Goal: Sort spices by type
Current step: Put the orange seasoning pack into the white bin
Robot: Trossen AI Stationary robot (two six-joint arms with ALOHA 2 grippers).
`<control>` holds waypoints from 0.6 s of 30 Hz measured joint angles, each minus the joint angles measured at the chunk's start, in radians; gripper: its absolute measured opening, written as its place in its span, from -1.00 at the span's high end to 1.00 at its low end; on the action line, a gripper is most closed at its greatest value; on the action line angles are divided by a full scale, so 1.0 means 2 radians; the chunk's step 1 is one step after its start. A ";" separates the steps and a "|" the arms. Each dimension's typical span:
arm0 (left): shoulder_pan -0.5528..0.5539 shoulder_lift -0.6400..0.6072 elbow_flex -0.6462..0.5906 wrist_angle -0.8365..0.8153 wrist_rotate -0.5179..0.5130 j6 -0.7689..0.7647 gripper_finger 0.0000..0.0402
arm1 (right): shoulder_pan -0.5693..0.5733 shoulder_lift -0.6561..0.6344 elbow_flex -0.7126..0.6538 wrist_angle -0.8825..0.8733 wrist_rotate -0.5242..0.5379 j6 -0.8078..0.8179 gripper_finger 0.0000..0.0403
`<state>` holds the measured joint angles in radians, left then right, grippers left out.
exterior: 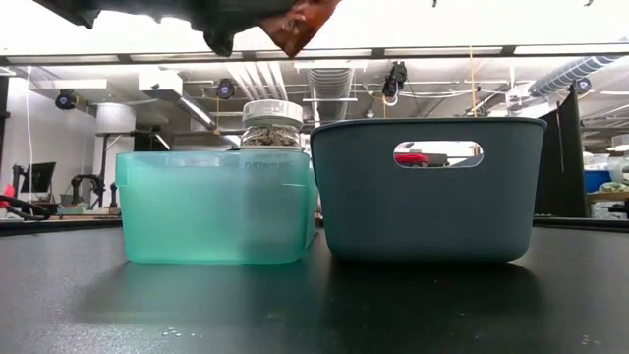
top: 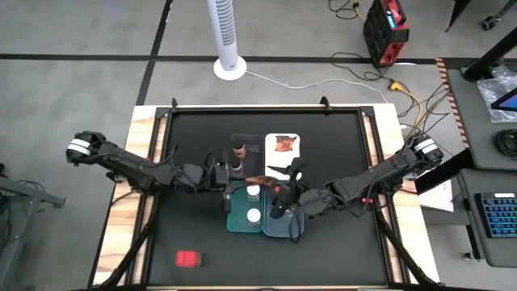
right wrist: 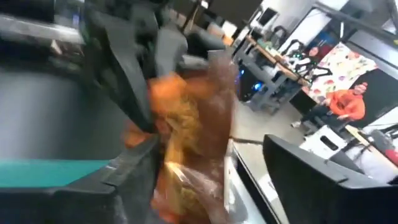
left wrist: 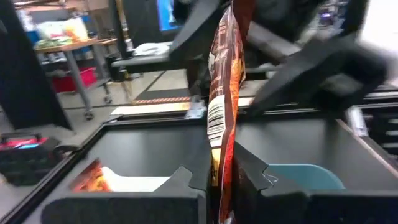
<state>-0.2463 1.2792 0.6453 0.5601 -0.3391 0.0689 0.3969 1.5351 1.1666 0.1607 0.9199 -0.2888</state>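
Packet (left wrist: pixel 221 106): light, limp, crinkly film; best gripped at an edge. Left pincer (left wrist: pixel 222 177) clenched on it; right pincer (right wrist: pixel 186 168) state unclear.

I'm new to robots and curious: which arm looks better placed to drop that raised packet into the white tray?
Probably left: the left gripper is shut on the packet, while the right gripper stands open around it.

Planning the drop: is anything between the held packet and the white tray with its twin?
Partly. The packet, clamped in the left gripper, hangs above the teal tray. The right gripper sits close beside it, its dark body reaching over the white tray's near edge. Nothing else visible blocks the way.
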 joint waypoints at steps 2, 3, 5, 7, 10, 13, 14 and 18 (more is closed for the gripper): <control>-0.003 -0.002 0.000 -0.010 0.008 0.000 0.94 | 0.000 -0.001 0.007 -0.022 -0.008 0.007 -0.27; -0.005 -0.003 0.000 -0.020 0.009 0.000 0.94 | 0.000 -0.004 0.009 -0.028 -0.011 0.015 -0.20; -0.007 -0.003 0.000 -0.033 0.010 0.000 0.94 | 0.000 -0.015 0.011 -0.051 -0.012 0.029 -0.04; -0.012 -0.003 0.000 -0.041 0.012 -0.001 0.94 | 0.000 -0.024 0.013 -0.068 -0.016 0.045 0.14; -0.016 -0.003 0.000 -0.046 0.016 -0.001 0.94 | 0.000 -0.035 0.013 -0.097 -0.023 0.069 0.42; -0.018 -0.003 -0.001 -0.050 0.016 -0.001 0.94 | 0.000 -0.044 0.013 -0.121 -0.018 0.083 0.69; -0.018 -0.003 -0.001 -0.051 0.017 -0.001 0.94 | 0.000 -0.046 0.013 -0.126 -0.015 0.085 0.76; -0.019 -0.003 -0.001 -0.063 0.021 -0.002 0.92 | 0.000 -0.061 0.013 -0.141 -0.007 0.087 0.93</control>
<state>-0.2835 1.2739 0.6426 0.4340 -0.2962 0.0658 0.3965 1.4139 1.1919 -0.1206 0.9051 -0.1147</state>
